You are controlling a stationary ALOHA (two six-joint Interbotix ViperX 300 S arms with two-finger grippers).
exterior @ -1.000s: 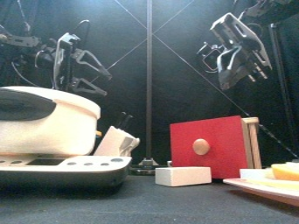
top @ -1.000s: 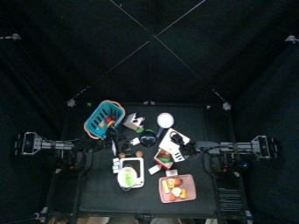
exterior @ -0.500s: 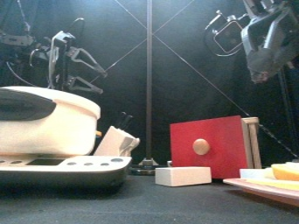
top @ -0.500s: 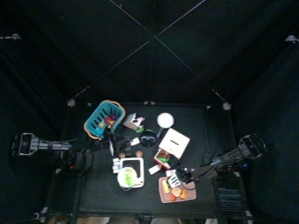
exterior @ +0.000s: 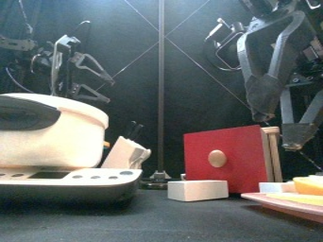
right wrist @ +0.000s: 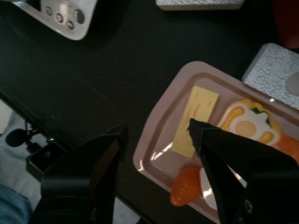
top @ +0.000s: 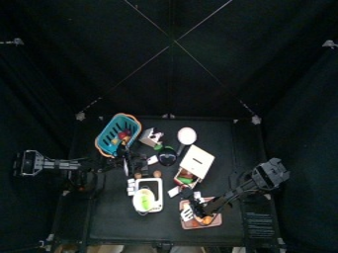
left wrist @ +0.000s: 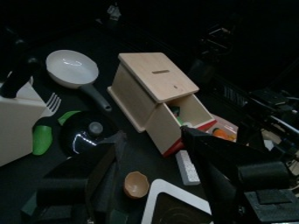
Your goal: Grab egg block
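The egg block (right wrist: 247, 121), a white fried egg with a yellow yolk, lies on the pink tray (right wrist: 173, 92) beside a yellow cheese slice (right wrist: 197, 112) and an orange sausage (right wrist: 186, 185). My right gripper (right wrist: 170, 166) hangs open above the tray, with the egg off to one side of its jaws. In the top view it (top: 205, 205) is over the tray (top: 199, 217) at the table's front right. In the front view it (exterior: 271, 71) hangs above the tray (exterior: 280, 200). My left gripper (left wrist: 152, 171) rests open at the table's left.
A wooden box with a red front (exterior: 225, 161) stands mid-table, and also shows in the left wrist view (left wrist: 158, 87). A white block (exterior: 198, 190) lies before it. A white appliance (exterior: 51, 132) fills the front left. A blue basket (top: 117, 133) and white frying pan (left wrist: 70, 68) lie farther back.
My right arm swung from the table's right side toward the front and came down over the pink tray. The left arm has not moved.
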